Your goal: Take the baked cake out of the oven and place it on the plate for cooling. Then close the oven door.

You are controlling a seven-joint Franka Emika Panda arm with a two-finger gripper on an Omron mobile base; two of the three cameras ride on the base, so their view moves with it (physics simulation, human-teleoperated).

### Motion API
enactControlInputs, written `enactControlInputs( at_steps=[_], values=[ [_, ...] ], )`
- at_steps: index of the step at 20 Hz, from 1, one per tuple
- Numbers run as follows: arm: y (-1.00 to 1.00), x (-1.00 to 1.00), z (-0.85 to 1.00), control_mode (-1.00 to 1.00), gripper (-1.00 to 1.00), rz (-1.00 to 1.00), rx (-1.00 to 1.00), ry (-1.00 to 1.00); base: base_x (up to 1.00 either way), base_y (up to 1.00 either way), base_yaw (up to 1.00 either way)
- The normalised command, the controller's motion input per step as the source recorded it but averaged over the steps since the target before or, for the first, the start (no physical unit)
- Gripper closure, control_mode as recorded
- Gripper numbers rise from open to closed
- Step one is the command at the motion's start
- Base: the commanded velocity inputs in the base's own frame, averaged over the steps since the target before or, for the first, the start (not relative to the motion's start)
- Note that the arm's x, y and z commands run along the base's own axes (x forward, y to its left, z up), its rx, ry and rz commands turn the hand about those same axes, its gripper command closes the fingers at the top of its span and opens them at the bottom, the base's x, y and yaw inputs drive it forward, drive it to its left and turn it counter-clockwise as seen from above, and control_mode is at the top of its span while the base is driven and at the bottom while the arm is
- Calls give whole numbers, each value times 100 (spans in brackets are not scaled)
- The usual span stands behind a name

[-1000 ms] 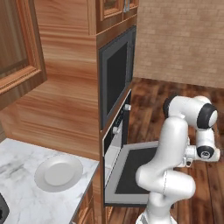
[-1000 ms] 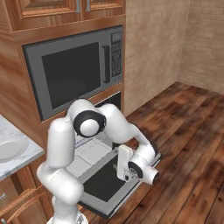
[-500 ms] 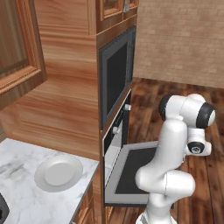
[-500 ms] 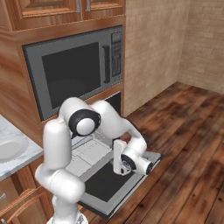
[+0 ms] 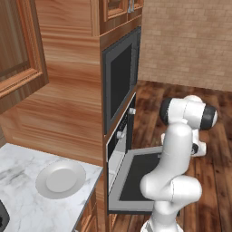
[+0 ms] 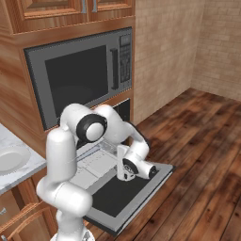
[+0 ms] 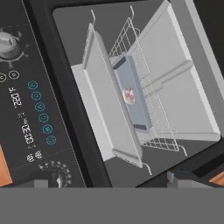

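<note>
Marble worktop (image 5: 18,199) at seven o'clock in the left base view carries the plate (image 5: 60,178); at five o'clock the oven door (image 5: 136,179) lies open beside the white arm. From the right base view, the end effector (image 6: 123,176) hangs over that door, below the microwave (image 6: 84,75); whether its fingers are spread cannot be told. Through the hand view, the oven (image 7: 144,87) panel reads "220 F" and "00:32", while the baked cake (image 7: 129,96) sits on a grey tray (image 7: 131,94) upon the wire rack (image 7: 153,118).

Tan brick walls (image 6: 174,47) are enclosing the corner, dark wood plank flooring (image 6: 207,155) is spreading below, warm wooden cabinetry (image 5: 68,104) is rising around a grey-framed microwave (image 6: 80,75), and a marble desk (image 5: 18,199) is sitting at left.
</note>
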Motion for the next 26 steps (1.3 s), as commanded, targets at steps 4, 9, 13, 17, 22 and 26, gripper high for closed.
enactControlInputs(
  at_steps=[4, 9, 13, 17, 22, 26],
  values=[
    [40, 42, -40, -100, -100, 3, 0, 0, 0, 0, 0],
    [12, 32, -56, -100, -100, 7, 0, 0, 0, 0, 0],
    [18, 38, -68, -100, -100, 12, 0, -2, 0, 0, 0],
    [24, 41, -55, -100, -100, 13, 0, -13, 0, 0, 0],
    [33, 31, -35, -100, -100, 15, 0, -16, 0, 0, 0],
    [51, 5, -32, -100, -100, 17, 0, -10, 0, 0, 0]
  ],
)
